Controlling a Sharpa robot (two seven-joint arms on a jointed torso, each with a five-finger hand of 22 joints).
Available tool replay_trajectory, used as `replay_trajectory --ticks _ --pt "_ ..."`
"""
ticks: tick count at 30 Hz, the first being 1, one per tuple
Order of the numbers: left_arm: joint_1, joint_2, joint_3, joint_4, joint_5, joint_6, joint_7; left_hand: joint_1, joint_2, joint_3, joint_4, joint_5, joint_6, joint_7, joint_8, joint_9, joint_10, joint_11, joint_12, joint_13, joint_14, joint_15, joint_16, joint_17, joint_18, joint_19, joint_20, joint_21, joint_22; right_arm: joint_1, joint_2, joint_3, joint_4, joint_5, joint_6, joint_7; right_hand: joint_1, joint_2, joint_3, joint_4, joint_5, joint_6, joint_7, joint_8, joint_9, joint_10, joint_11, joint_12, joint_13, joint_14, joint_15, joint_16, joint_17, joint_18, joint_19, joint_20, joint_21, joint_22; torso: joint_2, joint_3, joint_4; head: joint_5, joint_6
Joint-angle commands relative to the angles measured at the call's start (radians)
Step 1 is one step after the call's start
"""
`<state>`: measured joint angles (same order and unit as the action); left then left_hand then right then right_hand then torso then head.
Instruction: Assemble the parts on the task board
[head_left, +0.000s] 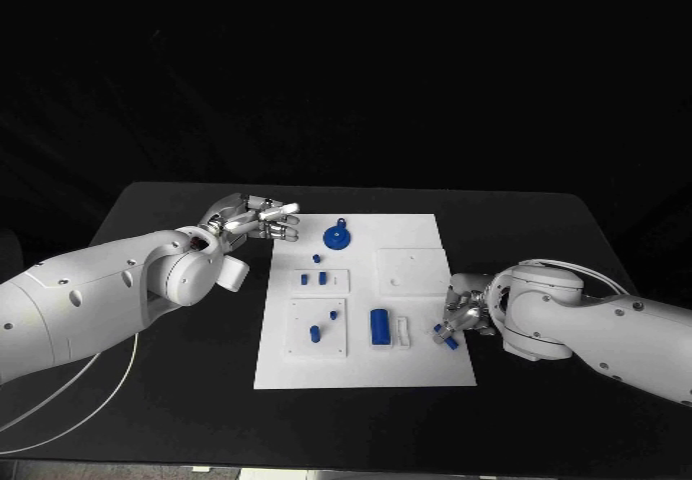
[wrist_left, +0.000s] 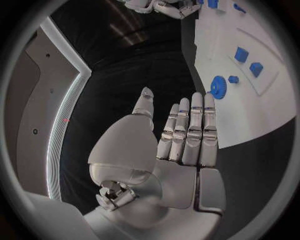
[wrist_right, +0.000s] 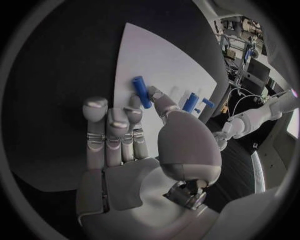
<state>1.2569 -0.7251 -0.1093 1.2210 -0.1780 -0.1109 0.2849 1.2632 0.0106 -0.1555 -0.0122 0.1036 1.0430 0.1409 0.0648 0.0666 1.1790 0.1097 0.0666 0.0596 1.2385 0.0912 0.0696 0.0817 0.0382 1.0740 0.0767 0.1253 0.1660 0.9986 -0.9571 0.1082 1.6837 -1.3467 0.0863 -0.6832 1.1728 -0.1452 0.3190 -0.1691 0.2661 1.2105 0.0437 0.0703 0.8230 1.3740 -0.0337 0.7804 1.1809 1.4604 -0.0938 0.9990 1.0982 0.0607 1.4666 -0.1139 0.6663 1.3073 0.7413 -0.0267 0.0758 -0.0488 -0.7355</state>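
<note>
The white task board (head_left: 361, 370) lies mid-table, with raised white plates on it. A round blue gear (head_left: 336, 237) sits near its far edge, also seen as the gear (wrist_left: 217, 86) just past my fingertips. Small blue blocks (head_left: 316, 278) and a blue cylinder (head_left: 381, 325) stand on the plates. My left hand (head_left: 260, 218) hovers at the board's far left corner, fingers straight and holding nothing (wrist_left: 181, 135). My right hand (head_left: 459, 315) is at the board's right edge and pinches a blue peg (wrist_right: 141, 91) between thumb and a fingertip; the peg (head_left: 449, 341) shows below that hand.
The black table (head_left: 173, 400) runs around the board on all sides. Two more small blue pieces (head_left: 323, 322) sit on the near-left plate. A white cable (head_left: 87, 385) trails from my left arm across the table's near left.
</note>
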Motion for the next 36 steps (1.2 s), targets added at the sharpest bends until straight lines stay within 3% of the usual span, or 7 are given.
replay_trajectory --ticks 1,7,9,12,19,24,36 --pt "0.000 0.000 0.001 0.001 -0.004 0.011 -0.001 -0.003 0.007 -0.001 -0.004 -0.001 -0.001 -0.004 -0.001 -0.001 -0.003 0.003 -0.002 0.001 0.003 0.003 0.000 0.001 -0.003 -0.008 -0.001 0.005 0.002 -0.019 0.005 -0.014 -0.010 -0.042 0.034 -0.045 0.026 0.043 0.137 -0.114 0.046 -0.047 0.032 -0.008 -0.674 -0.008 0.000 -0.004 -0.003 -0.002 0.007 -0.004 0.002 0.000 0.038 0.004 0.002 0.078 0.000 0.0003 0.0006 0.000 0.000" --pt "0.000 -0.002 0.001 0.001 -0.004 0.010 -0.003 -0.003 0.007 0.000 -0.003 -0.001 -0.002 -0.004 -0.001 -0.001 -0.005 0.004 -0.001 0.001 0.003 0.004 0.000 0.001 -0.003 -0.010 0.000 0.005 0.002 -0.021 0.006 -0.015 -0.011 0.007 -0.024 -0.045 -0.018 0.026 0.278 -0.114 0.192 -0.057 0.038 -0.007 -0.711 -0.007 -0.001 0.000 -0.005 -0.004 0.004 -0.002 0.007 0.005 0.037 0.001 0.022 0.081 0.000 0.0010 0.0004 0.000 0.000" --pt "0.000 -0.002 0.001 0.001 -0.004 0.010 -0.004 -0.003 0.007 0.000 -0.003 -0.001 -0.002 -0.004 -0.001 -0.001 -0.005 0.004 -0.001 0.001 0.003 0.004 0.000 0.001 -0.003 -0.010 0.000 0.005 0.002 -0.021 0.006 -0.015 -0.011 0.046 -0.052 -0.044 -0.042 0.026 0.322 -0.112 0.221 -0.053 0.038 -0.007 -0.725 -0.006 -0.002 0.005 -0.004 -0.004 0.003 -0.001 0.008 0.006 0.035 0.000 0.033 0.081 0.000 0.0013 0.0004 0.002 0.001" --pt "0.000 -0.003 0.001 0.001 -0.004 0.010 -0.005 -0.004 0.007 0.000 -0.002 -0.001 -0.003 -0.003 -0.001 -0.001 -0.006 0.004 -0.001 0.001 0.003 0.004 0.000 0.001 -0.003 -0.010 0.000 0.006 0.003 -0.021 0.004 -0.014 -0.007 0.114 -0.097 -0.040 -0.063 0.028 0.338 -0.110 0.258 -0.045 0.036 -0.007 -0.731 -0.006 -0.004 0.006 -0.003 -0.003 0.001 0.001 0.010 0.007 0.034 -0.002 0.042 0.081 0.000 0.0016 0.0008 0.003 0.000" --pt "0.000 -0.003 0.001 0.000 -0.004 0.012 -0.007 -0.006 0.008 0.000 0.000 -0.001 -0.003 -0.003 -0.001 -0.001 -0.006 0.004 -0.001 0.001 0.003 0.003 0.000 0.001 -0.003 -0.010 0.000 0.006 0.003 -0.018 -0.003 -0.010 0.013 0.261 -0.180 0.000 -0.079 0.025 0.350 -0.109 0.294 -0.031 0.032 -0.007 -0.737 -0.004 -0.007 0.006 -0.004 -0.004 -0.003 -0.001 0.009 0.008 0.031 -0.005 0.057 0.081 0.001 0.0018 0.0010 0.006 -0.002" --pt "0.000 -0.002 0.001 -0.001 -0.004 0.014 -0.010 -0.006 0.008 0.000 0.000 -0.001 -0.003 -0.003 -0.001 -0.001 -0.006 0.004 -0.001 0.001 0.003 0.003 0.000 0.001 -0.003 -0.010 0.000 0.006 0.003 -0.012 -0.002 -0.002 0.023 0.362 -0.220 0.049 -0.081 0.031 0.320 -0.105 0.287 -0.025 0.030 -0.007 -0.739 -0.005 -0.009 0.005 -0.004 -0.003 -0.004 -0.002 0.009 0.008 0.029 -0.006 0.058 0.079 0.000 0.0011 0.0005 0.006 -0.002" --pt "0.000 -0.002 0.000 -0.003 -0.007 0.020 -0.018 -0.005 0.006 0.001 0.001 -0.002 -0.004 -0.003 -0.001 -0.001 -0.007 0.004 -0.001 0.002 0.002 0.004 0.000 0.001 -0.003 -0.012 0.000 0.007 0.004 -0.005 0.011 0.009 0.030 0.457 -0.268 0.085 -0.079 0.039 0.255 -0.100 0.295 -0.005 0.023 -0.007 -0.729 -0.006 -0.012 -0.002 -0.009 -0.004 -0.008 -0.008 0.006 0.006 0.031 -0.010 0.048 0.078 0.000 -0.0002 0.0004 0.011 -0.005"
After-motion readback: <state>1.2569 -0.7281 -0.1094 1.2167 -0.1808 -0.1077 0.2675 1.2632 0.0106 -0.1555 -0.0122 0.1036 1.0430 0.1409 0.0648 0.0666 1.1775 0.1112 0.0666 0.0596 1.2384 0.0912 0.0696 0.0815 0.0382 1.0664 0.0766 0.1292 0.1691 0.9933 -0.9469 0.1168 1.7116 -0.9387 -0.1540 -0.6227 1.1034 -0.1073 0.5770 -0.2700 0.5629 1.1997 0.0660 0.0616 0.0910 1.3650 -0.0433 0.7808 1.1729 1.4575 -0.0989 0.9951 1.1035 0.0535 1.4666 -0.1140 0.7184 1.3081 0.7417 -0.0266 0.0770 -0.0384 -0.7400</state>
